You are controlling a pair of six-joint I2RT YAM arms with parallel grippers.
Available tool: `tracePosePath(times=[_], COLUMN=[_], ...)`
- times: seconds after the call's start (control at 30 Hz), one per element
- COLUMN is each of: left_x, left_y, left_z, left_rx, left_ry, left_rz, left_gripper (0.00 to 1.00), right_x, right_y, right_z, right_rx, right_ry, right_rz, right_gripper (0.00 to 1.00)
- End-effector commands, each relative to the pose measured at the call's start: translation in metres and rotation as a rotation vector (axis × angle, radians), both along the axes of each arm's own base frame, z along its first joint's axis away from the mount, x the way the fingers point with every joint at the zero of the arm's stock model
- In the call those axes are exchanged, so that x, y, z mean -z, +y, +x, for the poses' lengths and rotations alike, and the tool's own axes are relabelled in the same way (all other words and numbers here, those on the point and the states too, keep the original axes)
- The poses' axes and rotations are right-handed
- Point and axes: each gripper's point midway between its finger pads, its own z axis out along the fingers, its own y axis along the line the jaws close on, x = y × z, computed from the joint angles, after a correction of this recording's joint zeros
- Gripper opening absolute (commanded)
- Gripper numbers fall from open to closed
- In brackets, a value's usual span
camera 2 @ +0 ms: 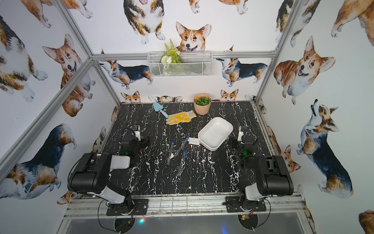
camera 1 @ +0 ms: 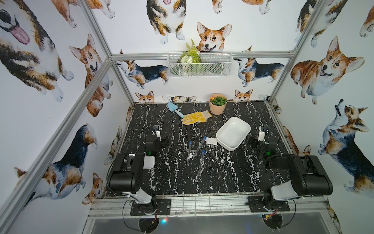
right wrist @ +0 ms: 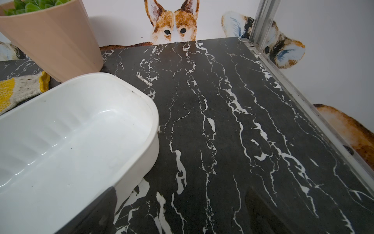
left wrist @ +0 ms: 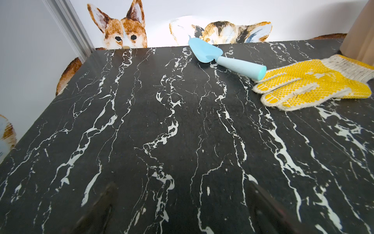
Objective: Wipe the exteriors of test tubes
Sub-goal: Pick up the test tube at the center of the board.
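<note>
Here, both of my tools sit low over the surface [camera 1: 222, 178], pointing away from my base. The left tool [left wrist: 182, 185] and the right tool [right wrist: 180, 192] each stand wide open, with nothing between the fingers.

The three test tubes [camera 1: 189, 153] lie flat between the two tools, and neither wrist view shows them. From my left tool they are to the right and a little back toward my base. From my right tool they are to the left, beyond a white tray [camera 1: 232, 131] that lies in between. I judge the left tool nearer, with a clear path.

Their long axes run roughly away from my base, blue caps at the far ends. The middle tube [camera 1: 199, 147] slants, its cap leaning right toward a small white cloth [camera 1: 211, 141] just beside the tray. The tubes lie close together; I cannot tell whether any touch.

The surface is black with white marble veins. Far ahead of my left tool lie a light-blue trowel [left wrist: 222, 58] and a yellow glove [left wrist: 313, 81]. Ahead and left of my right tool stands a peach pot [right wrist: 52, 44] of green plants.

The room is a metal-framed booth with corgi-print walls [camera 1: 50, 60]. A wire basket [camera 1: 202, 64] of greenery hangs on the back wall.
</note>
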Motion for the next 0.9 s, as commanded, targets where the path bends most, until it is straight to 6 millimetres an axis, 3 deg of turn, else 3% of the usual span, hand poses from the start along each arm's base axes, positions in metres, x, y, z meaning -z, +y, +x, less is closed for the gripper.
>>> tracePosePath(times=[0.0,0.13,0.2,0.33,0.47,0.67,0.8,0.87], left_x=[-0.008,-0.009,-0.012,-0.027,-0.048,-0.097,-0.104,-0.096], left_y=[0.000,0.000,0.009,0.036,0.043,0.019,0.003,-0.022], left_z=[0.003,0.003,0.003,0.001,0.006,0.012,-0.004,-0.017], left_rx=[0.005,0.004,-0.055,-0.235,-0.306,-0.268,-0.281,-0.208], left_ry=[-0.034,-0.036,-0.034,-0.028,0.122,0.310,0.542,0.695], left_rz=[0.003,0.003,0.007,0.041,0.033,-0.102,-0.170,-0.219], left_gripper=[1.00,1.00,1.00,1.00,1.00,1.00,1.00,1.00], right_x=[-0.012,-0.012,-0.015,-0.035,-0.067,-0.122,-0.128,-0.123], right_y=[0.001,0.001,-0.008,-0.048,-0.050,-0.026,0.003,0.022], right_z=[0.005,0.005,0.005,-0.004,-0.011,-0.027,-0.032,-0.035], right_rx=[-0.007,-0.006,0.054,0.301,0.319,0.262,0.172,0.134], right_ry=[-0.048,-0.050,-0.054,0.029,0.036,0.115,0.289,0.401], right_rz=[0.002,0.000,-0.008,-0.053,-0.058,0.030,0.098,0.087], right_gripper=[1.00,1.00,1.00,1.00,1.00,1.00,1.00,1.00])
